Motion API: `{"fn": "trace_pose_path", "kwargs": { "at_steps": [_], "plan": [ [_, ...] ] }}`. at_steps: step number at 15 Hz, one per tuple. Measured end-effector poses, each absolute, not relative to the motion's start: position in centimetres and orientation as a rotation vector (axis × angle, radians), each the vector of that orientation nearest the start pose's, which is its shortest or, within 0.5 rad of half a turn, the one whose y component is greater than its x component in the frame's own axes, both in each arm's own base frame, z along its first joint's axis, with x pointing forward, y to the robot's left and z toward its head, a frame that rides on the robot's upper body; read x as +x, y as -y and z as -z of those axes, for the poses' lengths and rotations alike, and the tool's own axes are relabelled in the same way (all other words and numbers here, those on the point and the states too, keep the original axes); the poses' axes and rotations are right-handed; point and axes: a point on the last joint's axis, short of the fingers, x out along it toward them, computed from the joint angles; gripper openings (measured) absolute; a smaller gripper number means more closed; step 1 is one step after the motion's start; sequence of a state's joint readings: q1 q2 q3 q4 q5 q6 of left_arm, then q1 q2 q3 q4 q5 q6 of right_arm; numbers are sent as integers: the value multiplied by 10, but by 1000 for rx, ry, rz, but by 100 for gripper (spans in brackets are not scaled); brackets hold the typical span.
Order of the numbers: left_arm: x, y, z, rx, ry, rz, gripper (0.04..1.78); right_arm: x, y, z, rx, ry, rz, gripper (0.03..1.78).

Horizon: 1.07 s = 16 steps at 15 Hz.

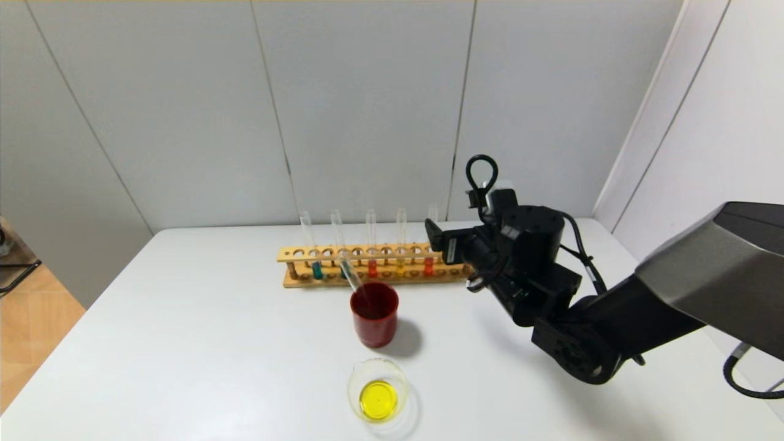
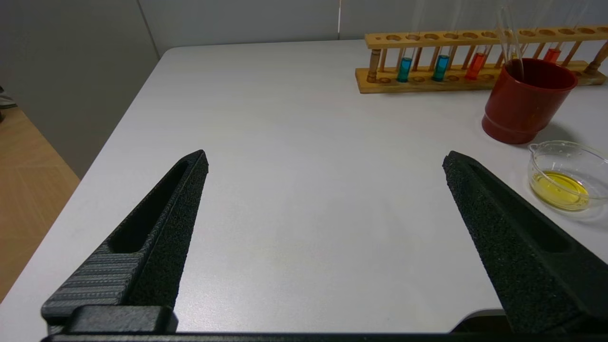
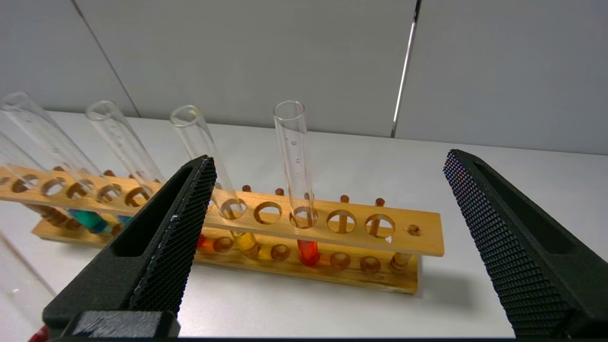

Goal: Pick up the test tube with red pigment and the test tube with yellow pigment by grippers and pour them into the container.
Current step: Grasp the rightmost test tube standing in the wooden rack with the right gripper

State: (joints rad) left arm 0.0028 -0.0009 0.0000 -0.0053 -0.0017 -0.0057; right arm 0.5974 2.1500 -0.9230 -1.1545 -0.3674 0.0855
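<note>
A wooden rack [image 1: 294, 254] stands at the back of the white table. It holds two teal tubes, a tube with red pigment [image 1: 372, 268], a tube with yellow pigment [image 1: 400, 268] and a second red tube [image 1: 429, 266]. My right gripper [image 1: 436, 240] is open and empty just in front of the rack's right end. In the right wrist view [image 3: 327, 156] the second red tube [image 3: 308, 251] stands upright between the jaws but farther off, with the yellow tube [image 3: 247, 242] beside it. The glass container [image 1: 378, 392] near the front holds yellow liquid. My left gripper [image 2: 325, 154] is open and empty over bare table.
A dark red cup [image 1: 374, 313] stands between the rack and the container, with an empty tube [image 1: 352, 275] leaning in it. The table's left edge [image 2: 142, 95] shows in the left wrist view, with floor beyond. Grey wall panels stand behind the rack.
</note>
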Motion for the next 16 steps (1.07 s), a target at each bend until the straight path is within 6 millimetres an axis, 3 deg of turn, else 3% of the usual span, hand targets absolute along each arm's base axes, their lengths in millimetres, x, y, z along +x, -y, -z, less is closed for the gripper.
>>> {"fn": "trace_pose_path", "kwargs": {
  "at_steps": [9, 16],
  "plan": [
    [-23, 0, -76, -6, 6, -1, 175, 372, -217, -69, 29, -119, -217, 175],
    [-23, 0, -76, -6, 6, -1, 175, 389, -231, -59, 20, -134, -230, 175]
  ]
}}
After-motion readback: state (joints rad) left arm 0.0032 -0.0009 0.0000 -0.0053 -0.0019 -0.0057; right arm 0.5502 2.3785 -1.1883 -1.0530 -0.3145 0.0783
